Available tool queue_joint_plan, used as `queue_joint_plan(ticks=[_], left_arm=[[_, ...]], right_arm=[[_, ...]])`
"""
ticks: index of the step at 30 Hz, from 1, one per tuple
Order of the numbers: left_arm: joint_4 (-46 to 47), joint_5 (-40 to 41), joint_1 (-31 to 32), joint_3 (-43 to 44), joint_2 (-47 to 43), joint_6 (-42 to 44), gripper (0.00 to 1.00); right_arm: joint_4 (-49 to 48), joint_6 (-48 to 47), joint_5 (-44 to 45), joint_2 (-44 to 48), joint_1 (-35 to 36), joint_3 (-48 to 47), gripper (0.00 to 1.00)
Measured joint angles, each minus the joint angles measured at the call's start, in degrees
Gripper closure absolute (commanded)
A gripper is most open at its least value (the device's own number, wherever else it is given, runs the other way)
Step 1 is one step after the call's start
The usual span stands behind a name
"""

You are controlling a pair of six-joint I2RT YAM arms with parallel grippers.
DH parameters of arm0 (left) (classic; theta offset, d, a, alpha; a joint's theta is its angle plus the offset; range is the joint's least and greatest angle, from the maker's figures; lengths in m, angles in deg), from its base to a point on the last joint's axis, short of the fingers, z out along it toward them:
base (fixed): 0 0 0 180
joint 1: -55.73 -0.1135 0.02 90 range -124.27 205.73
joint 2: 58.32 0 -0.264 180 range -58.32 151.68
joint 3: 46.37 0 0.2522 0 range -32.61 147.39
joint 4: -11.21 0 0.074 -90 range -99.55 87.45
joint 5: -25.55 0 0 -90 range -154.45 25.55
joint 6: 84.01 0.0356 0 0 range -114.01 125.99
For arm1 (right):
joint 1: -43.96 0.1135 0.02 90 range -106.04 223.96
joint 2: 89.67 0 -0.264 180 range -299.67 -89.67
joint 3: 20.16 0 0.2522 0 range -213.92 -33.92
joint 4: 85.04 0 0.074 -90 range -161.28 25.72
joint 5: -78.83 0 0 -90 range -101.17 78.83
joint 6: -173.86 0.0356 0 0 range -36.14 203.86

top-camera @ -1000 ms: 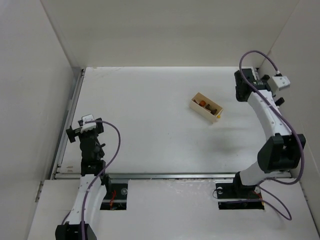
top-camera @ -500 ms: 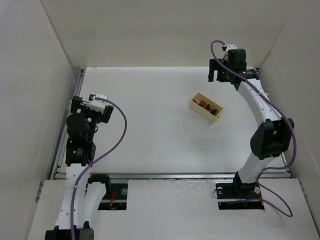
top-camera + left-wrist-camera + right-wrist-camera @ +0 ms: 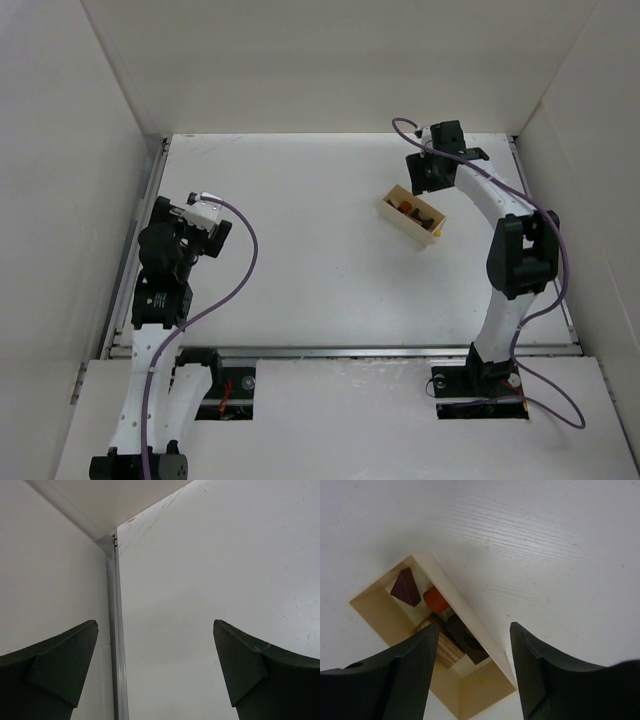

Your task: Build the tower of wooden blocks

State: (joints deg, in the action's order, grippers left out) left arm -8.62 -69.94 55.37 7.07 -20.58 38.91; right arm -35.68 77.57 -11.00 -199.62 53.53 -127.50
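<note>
The right gripper is hovering, spread wide, above the cream box walling in the wood blocks. The left gripper is gaping beside the rail.

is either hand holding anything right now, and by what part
Nothing is held. Both the left hand and the right hand are open; the blocks lie in the box below the right hand.

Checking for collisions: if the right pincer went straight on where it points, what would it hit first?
Likely the long wall of the cream box or the dark block inside it; depth unclear.
</note>
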Motion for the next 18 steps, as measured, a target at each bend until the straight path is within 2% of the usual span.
queue_joint_plan(ticks=[5, 9, 12, 13, 16, 18], left_arm=[[-1.2, 0.3, 0.0, 0.0, 0.0, 1.1, 0.0], [-1.2, 0.6, 0.0, 0.0, 0.0, 1.5, 0.0], [-1.2, 0.8, 0.0, 0.0, 0.0, 1.6, 0.0], [-1.2, 0.8, 0.0, 0.0, 0.0, 1.6, 0.0], [-1.2, 0.9, 0.0, 0.0, 0.0, 1.6, 0.0], [-1.2, 0.9, 0.0, 0.0, 0.0, 1.6, 0.0]], right_arm=[[0.0, -0.2, 0.0, -0.9, 0.2, 0.8, 0.41], [-0.4, -0.4, 0.0, -1.4, 0.3, 1.9, 0.5], [-0.5, -0.4, 0.2, -2.1, 0.3, 2.6, 0.6], [-0.4, -0.3, 0.3, -2.4, 0.3, 2.6, 0.66], [-0.5, -0.2, 0.7, -3.2, 0.3, 2.8, 0.74], [-1.1, -0.3, 0.9, -3.3, 0.3, 3.3, 0.84]])
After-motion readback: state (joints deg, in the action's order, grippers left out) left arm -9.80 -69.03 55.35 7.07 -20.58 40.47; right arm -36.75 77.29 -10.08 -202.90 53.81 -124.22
